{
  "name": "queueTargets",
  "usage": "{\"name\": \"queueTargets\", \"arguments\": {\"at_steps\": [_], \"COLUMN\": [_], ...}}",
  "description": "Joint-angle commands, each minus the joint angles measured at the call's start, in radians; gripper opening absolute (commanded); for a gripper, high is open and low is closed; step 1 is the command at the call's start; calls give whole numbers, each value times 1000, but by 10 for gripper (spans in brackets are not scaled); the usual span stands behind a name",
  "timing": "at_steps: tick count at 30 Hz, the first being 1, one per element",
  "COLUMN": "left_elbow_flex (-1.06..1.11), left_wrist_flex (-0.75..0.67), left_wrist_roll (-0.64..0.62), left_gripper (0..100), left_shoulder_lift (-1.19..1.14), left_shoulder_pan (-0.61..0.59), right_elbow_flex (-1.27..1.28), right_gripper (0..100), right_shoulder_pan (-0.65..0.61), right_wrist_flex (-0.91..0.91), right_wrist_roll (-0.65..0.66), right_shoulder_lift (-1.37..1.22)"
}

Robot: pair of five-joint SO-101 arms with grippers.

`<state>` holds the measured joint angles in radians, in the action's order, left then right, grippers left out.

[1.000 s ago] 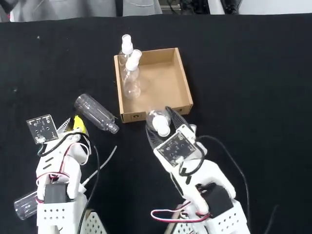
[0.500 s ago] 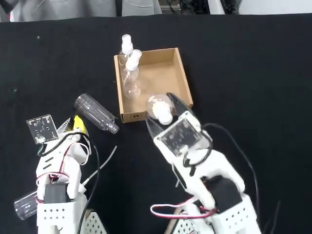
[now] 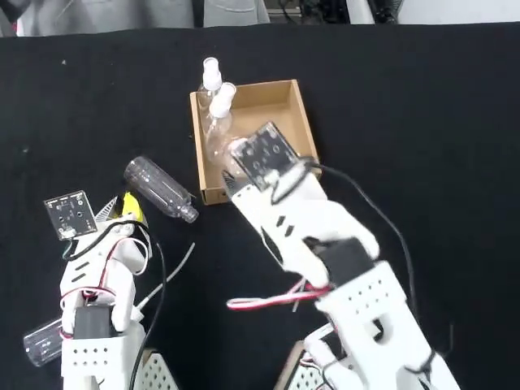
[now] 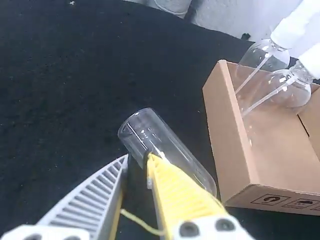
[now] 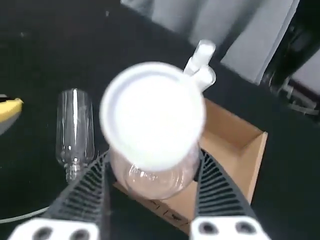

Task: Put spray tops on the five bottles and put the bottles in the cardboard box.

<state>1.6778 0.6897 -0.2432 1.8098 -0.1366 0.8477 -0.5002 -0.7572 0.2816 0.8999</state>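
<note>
My right gripper (image 5: pixel 152 157) is shut on a clear bottle with a white spray top (image 5: pixel 152 115), held upright above the near part of the cardboard box (image 5: pixel 235 145). In the high view the right arm's wrist (image 3: pixel 262 158) covers that bottle over the box (image 3: pixel 280 106). Two capped bottles (image 3: pixel 216 110) lean in the box's left side. A topless bottle (image 3: pixel 160 188) lies left of the box, just beyond my left gripper (image 4: pixel 137 157), which is open by a narrow gap with nothing in it. Another topless bottle (image 3: pixel 41 341) lies by the left arm's base.
A thin white tube (image 3: pixel 180 262) lies on the black cloth between the two arms. The right half of the box floor (image 3: pixel 284 134) is bare. Open cloth stretches to the right of the box and to the far left.
The right arm has carried its capped bottle forward, from in front of the box's near wall to over the box. The left arm and the lying bottles have stayed put.
</note>
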Motion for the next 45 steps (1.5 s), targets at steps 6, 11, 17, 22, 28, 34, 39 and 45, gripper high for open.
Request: {"name": "queueTargets", "arguments": {"at_steps": [6,11,17,22,28,34,39,45], "left_elbow_flex": [24,24,24,24,24,24,24,24], "left_wrist_flex": [-14,-14,-15,-15,-15,-15,-14,-14], "left_wrist_roll": [12,12,12,12,12,12,12,12], "left_gripper": [55,55,55,55,55,55,55,55], "left_shoulder_lift": [5,5,5,5,5,5,5,5], "left_shoulder_pan": [-2,-2,-2,-2,-2,-2,-2,-2], "right_elbow_flex": [-111,-97,-101,-97,-99,-97,-94,-73], "right_gripper": [77,77,77,77,77,77,78,78], "right_shoulder_pan": [-21,-21,-21,-21,-21,-21,-21,-21], "right_wrist_flex": [95,184,250,298,348,361,391,466], "right_wrist_roll": [-11,-55,-89,-92,-144,-144,-144,-144], "right_shoulder_lift": [-173,-228,-315,-394,-464,-515,-559,-628]}}
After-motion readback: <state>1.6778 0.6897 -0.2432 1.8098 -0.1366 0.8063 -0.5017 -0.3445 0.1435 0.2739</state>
